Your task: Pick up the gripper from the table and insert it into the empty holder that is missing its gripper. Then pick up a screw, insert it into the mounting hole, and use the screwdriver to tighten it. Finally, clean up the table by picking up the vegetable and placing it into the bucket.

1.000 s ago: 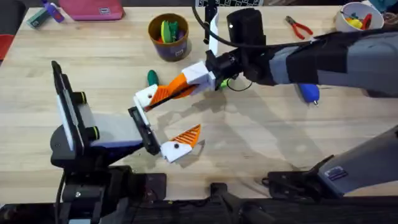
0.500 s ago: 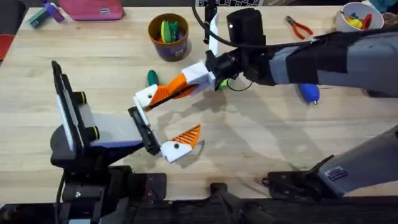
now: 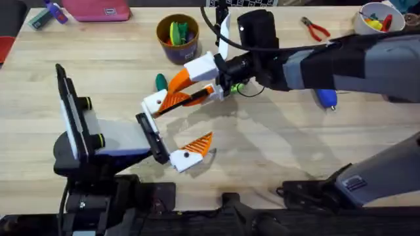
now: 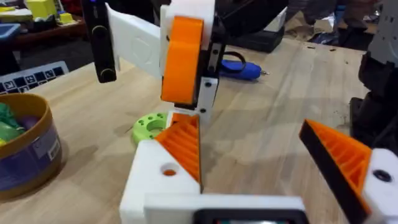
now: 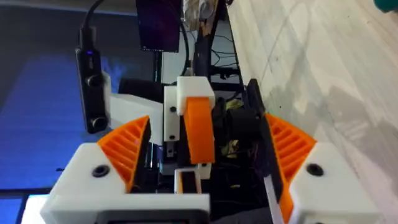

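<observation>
The small round blue-purple bucket with a tan-yellow rim (image 3: 178, 38) is seen at the far side of the wooden bench (image 3: 275, 151), with green and yellow pieces inside. The small dark green oval toy vegetable (image 3: 160, 81) lies on the bench just beside the spread-wide fingers of the right gripper (image 3: 182, 87). The left gripper (image 3: 172, 128) is likewise spread wide, nothing being held.

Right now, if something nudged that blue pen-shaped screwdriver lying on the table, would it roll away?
The screwdriver looks round-bodied and lies flat on the smooth wooden table, so a sideways nudge would probably roll it. It appears rigid, so it shouldn't bend. Its smooth casing may be slippery to pinch.
</observation>
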